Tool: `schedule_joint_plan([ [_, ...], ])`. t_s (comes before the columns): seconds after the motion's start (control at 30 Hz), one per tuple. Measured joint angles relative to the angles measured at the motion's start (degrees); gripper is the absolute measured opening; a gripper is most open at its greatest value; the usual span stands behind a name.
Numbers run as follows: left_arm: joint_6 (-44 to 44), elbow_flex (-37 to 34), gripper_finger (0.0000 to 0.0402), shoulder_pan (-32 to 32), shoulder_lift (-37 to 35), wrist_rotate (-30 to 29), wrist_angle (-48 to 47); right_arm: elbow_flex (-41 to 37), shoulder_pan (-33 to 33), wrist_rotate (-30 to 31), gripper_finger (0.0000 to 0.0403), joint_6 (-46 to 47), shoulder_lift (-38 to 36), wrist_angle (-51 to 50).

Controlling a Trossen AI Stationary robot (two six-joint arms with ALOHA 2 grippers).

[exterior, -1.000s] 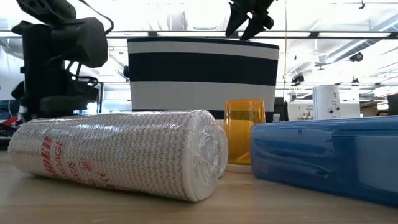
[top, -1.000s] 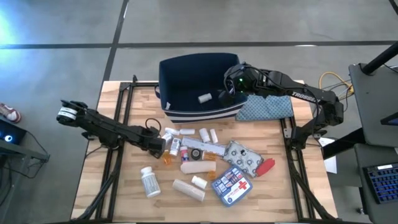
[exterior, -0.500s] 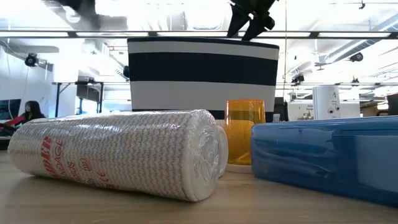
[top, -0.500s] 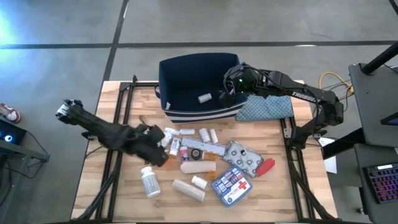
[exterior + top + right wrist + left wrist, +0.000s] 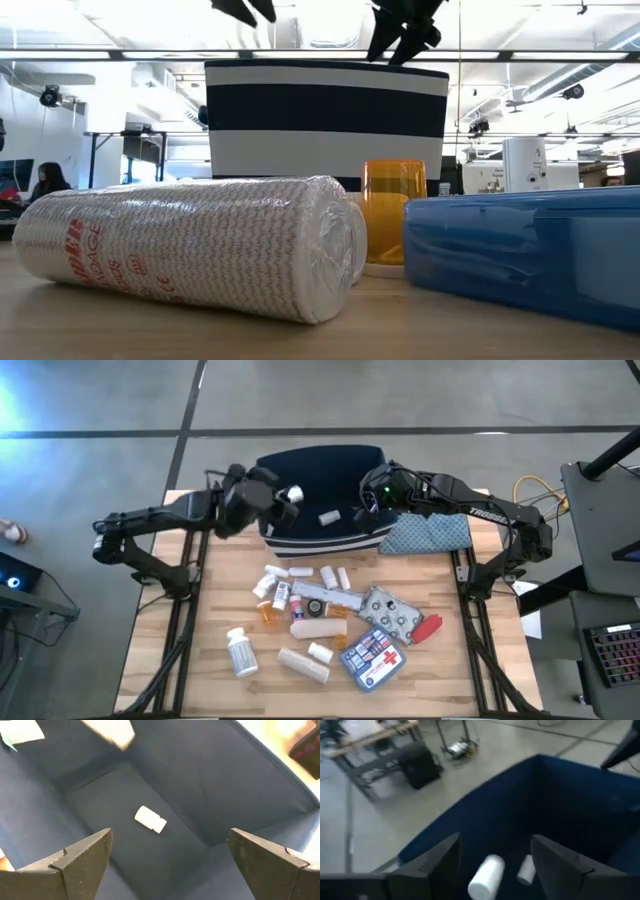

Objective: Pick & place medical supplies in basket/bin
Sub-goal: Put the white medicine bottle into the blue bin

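Observation:
The navy bin (image 5: 330, 542) stands at the table's far side, and one white bottle (image 5: 150, 819) lies on its floor. My left gripper (image 5: 288, 498) hangs open over the bin's left rim. A second white bottle (image 5: 486, 875) is in the air between its fingers and touches neither. My right gripper (image 5: 365, 505) hangs open over the bin's right side. The other supplies lie on the table nearer than the bin: a beige roll (image 5: 190, 245), an orange vial (image 5: 392, 215), a blue pouch (image 5: 373, 656), a blister pack (image 5: 390, 610), a red tool (image 5: 428, 628).
A blue-grey patterned cloth (image 5: 428, 532) lies right of the bin under the right arm. More white bottles (image 5: 240, 652) and rolls are scattered at mid-table. Bare wood shows along the table's left and near edges. A person sits in the room beyond the table.
My left arm has risen from the supplies at mid-table and swung toward the far edge, to above the bin's left rim. A white bottle now shows in the air between its open fingers.

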Motion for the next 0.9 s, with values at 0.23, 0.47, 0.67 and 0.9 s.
schedule_joint_plan([
  [0.23, -8.53, 5.38, 0.0241, -7.14, -1.72, 6.33, -17.66, 0.00, 0.04, -0.19, 0.0384, -0.04, -0.02, -4.42],
  [0.47, -28.41, 5.42, 0.0222, -26.07, -2.05, 9.75, -33.00, -0.02, 0.43, -6.95, 0.0384, 2.33, -0.42, -11.69],
  [0.67, -37.17, -1.23, 0.0213, -38.64, -2.02, 10.34, -32.97, -0.02, 4.22, -9.11, 0.0384, 2.07, -4.05, -11.19],
  [0.9, -71.52, -16.05, 0.0212, -43.12, -1.92, 33.51, -32.22, -0.02, 7.71, -15.00, 0.0384, 8.00, -7.32, -9.54],
])
